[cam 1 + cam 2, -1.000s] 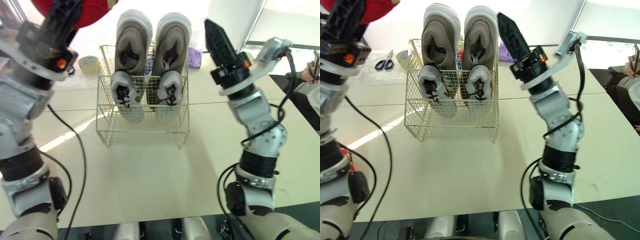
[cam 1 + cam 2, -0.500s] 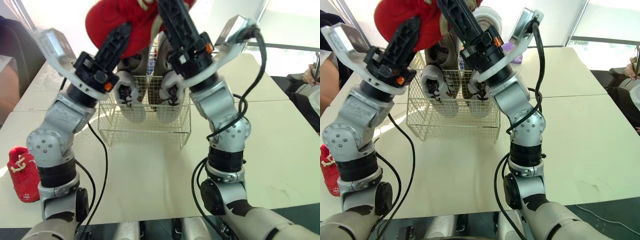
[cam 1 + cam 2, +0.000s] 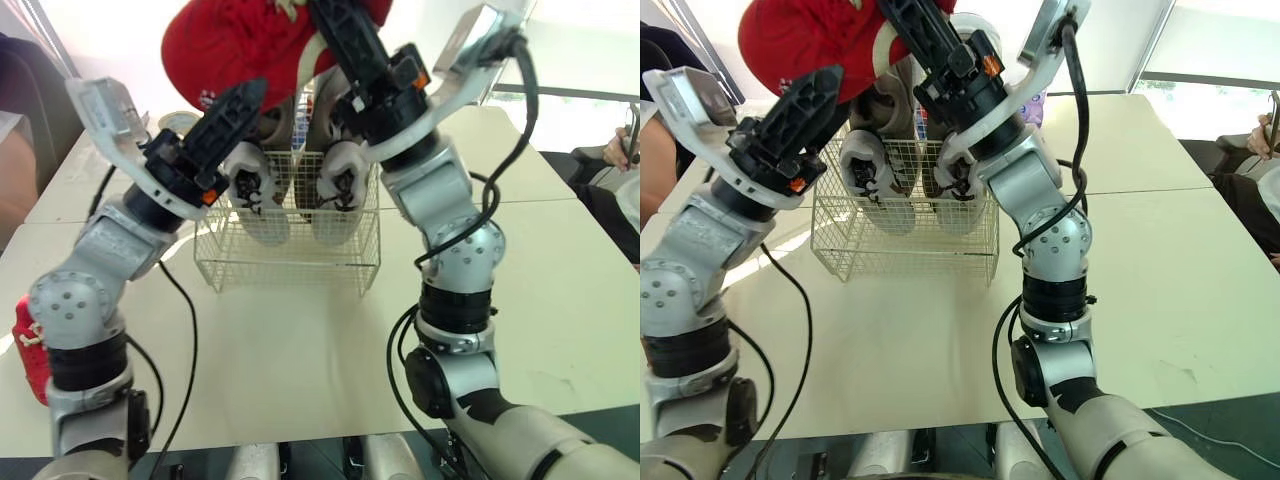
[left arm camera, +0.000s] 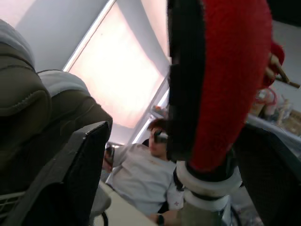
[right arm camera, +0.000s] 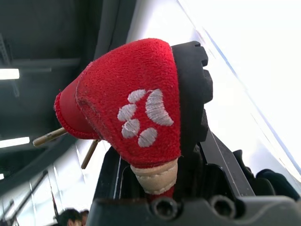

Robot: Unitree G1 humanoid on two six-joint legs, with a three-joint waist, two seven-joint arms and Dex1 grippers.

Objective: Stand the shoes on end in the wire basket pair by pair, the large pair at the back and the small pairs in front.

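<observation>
Your right jaws clamp the red shoe [image 3: 220, 45], upper centre; left jaws gape. Likely soft, light: hold the heel.

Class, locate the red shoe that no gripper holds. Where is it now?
In the left eye view the loose red shoe lies on the table at the robot's far left, near the picture's edge, well apart from the wire basket.
</observation>
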